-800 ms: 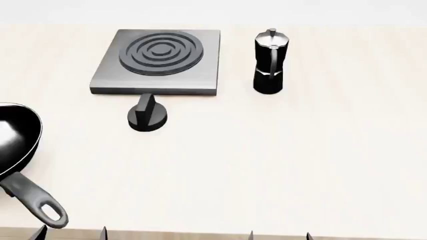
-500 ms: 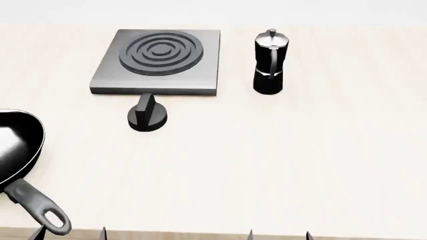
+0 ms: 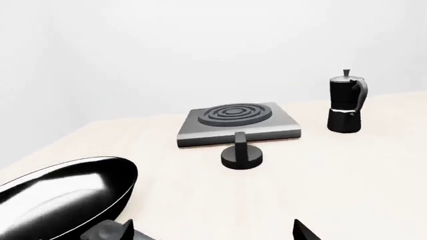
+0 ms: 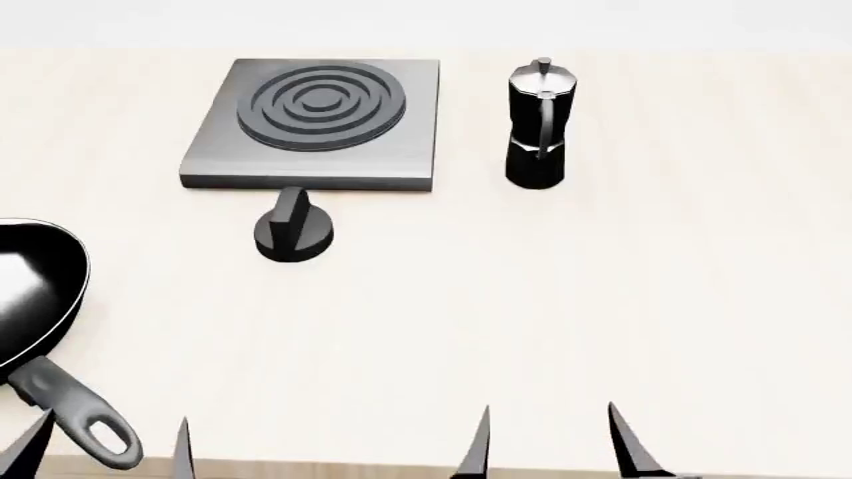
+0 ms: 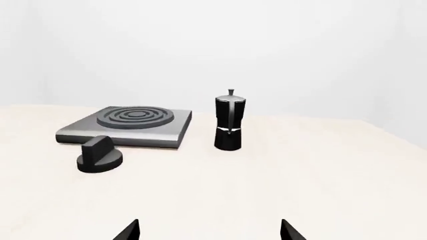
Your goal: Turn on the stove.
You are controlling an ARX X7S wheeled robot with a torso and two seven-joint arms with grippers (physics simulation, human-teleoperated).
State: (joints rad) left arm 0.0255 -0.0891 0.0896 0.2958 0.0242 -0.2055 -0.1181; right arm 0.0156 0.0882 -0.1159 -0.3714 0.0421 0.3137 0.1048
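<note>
Two pincers sit low at the near edge of the desk (image 4: 560, 329), both spread wide, both empty. Left pincer (image 4: 114, 449) shows its tips on either side of the pan handle, no contact I can confirm. Right pincer (image 4: 553, 444) has bare desk between its tips.

Stove (image 4: 317, 125) lies at the far side, left of centre: grey plate, ringed burner. Knob (image 4: 294, 238) stands just in front of the plate's near edge, apart from it or barely so; I can't settle which. Coffee pot (image 4: 538, 125) is upright to the right of the stove, well clear of the knob. Frying pan (image 4: 40, 299) is at the left edge, near side.

Key relation: knob is far and slightly right of my left pincer, far and well left of my right. Left looks nearer, but the pan crowds it. The fin runs near-to-far, tilted a little, so I judge the jaws must close across it from left and right.

Knob untouched; task not begun.
</note>
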